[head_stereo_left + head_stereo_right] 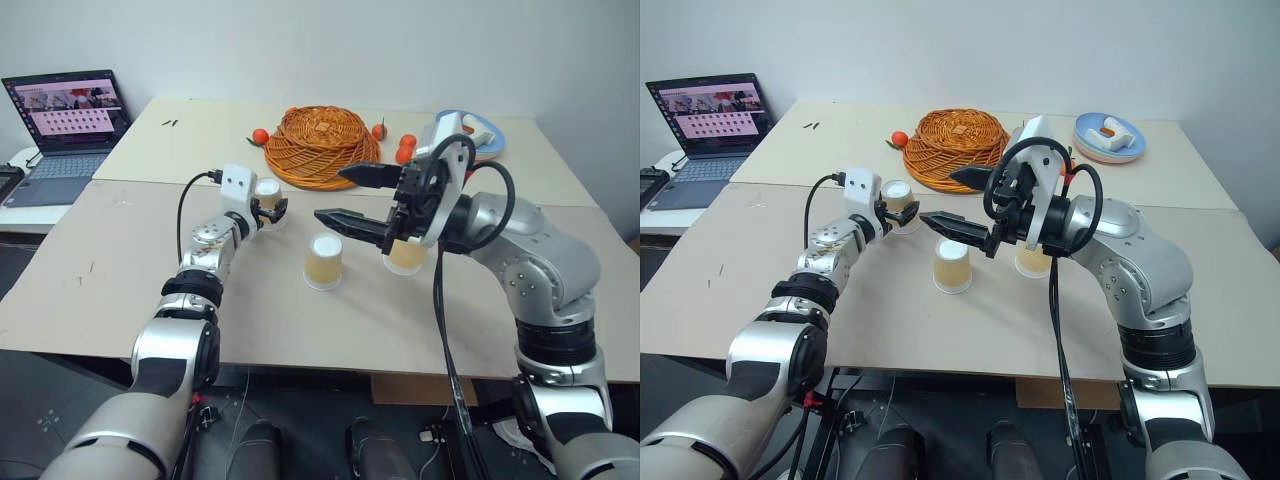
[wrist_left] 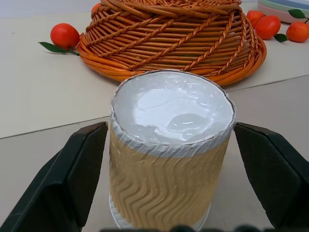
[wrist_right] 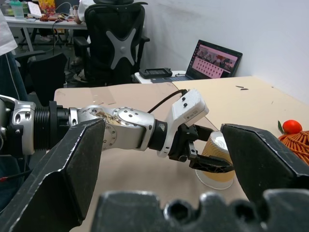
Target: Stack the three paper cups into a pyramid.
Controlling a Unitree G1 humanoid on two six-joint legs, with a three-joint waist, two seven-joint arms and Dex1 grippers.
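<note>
Three tan paper cups stand upside down on the table. My left gripper [image 1: 268, 208] is open around the left cup [image 1: 268, 189]; in the left wrist view this cup [image 2: 169, 159] sits between the two black fingers [image 2: 72, 179] with a gap on each side. The middle cup [image 1: 325, 262] stands alone nearer the front. The third cup [image 1: 407, 256] is partly hidden behind my right gripper [image 1: 330, 195], which hangs open above the table, pointing left, with nothing in it. The right wrist view looks past its own fingers [image 3: 72, 174] at the left gripper [image 3: 193, 150] and its cup [image 3: 217, 176].
An overturned wicker basket [image 1: 320, 145] lies behind the cups, with small oranges [image 1: 260, 135] beside it. A plate [image 1: 487, 142] sits at the back right. A laptop [image 1: 65, 120] stands at the far left. The seam between two tabletops runs just behind the left cup.
</note>
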